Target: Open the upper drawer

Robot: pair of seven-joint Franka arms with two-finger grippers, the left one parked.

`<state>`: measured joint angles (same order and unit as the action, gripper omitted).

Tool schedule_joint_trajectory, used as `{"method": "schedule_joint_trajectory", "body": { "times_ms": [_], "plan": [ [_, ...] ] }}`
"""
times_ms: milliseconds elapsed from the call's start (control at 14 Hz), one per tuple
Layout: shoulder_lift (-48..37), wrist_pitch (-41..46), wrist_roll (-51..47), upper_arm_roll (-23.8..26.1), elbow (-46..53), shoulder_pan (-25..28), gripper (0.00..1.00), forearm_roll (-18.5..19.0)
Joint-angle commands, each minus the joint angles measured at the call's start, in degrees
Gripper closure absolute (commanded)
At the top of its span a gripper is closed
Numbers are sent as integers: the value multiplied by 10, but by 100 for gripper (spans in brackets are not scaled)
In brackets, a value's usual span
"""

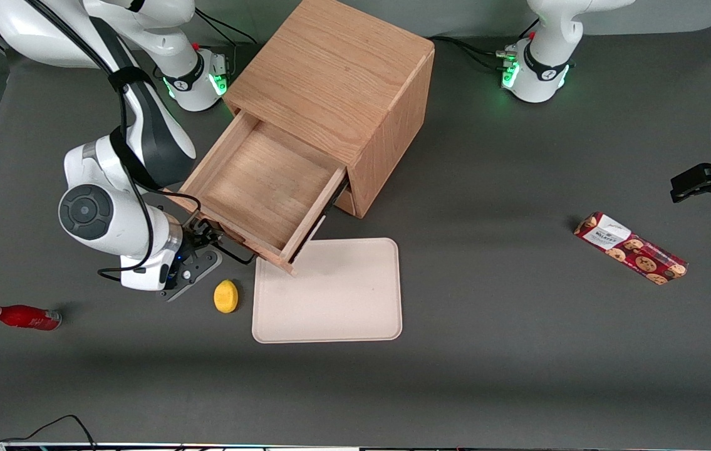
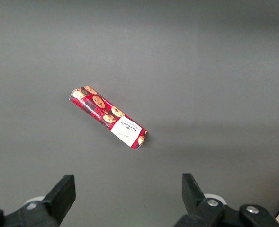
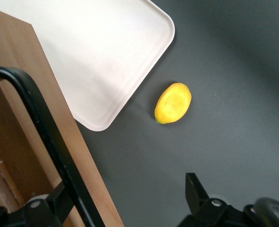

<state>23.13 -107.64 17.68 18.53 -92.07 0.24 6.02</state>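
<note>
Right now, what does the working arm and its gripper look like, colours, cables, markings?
The working arm is glossy white with rounded shells, a dark grey panel along its upper link, and a grey round cap on the wrist joint. A black cable runs down it, strapped on with a black band. Its base glows green with a small red dot. The gripper is black, mounted on a grey plate beside the drawer handle.

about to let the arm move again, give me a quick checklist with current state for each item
1. upper drawer pulled well out of the cabinet: ok
2. gripper at the black handle: ok
3. fingers off the handle: cannot tell
4. drawer front corner overhangs the tray: not ok
5. lemon lies close by the gripper: not ok
6. inside of the drawer bare: ok
</note>
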Motion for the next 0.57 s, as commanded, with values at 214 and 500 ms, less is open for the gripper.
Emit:
{"method": "schedule_joint_trajectory", "body": {
  "times_ms": [214, 500],
  "plan": [
    [10, 9, 19, 0, 19, -2, 0, 10],
    [13, 9, 31, -3, 27, -2, 0, 16]
  ]
}}
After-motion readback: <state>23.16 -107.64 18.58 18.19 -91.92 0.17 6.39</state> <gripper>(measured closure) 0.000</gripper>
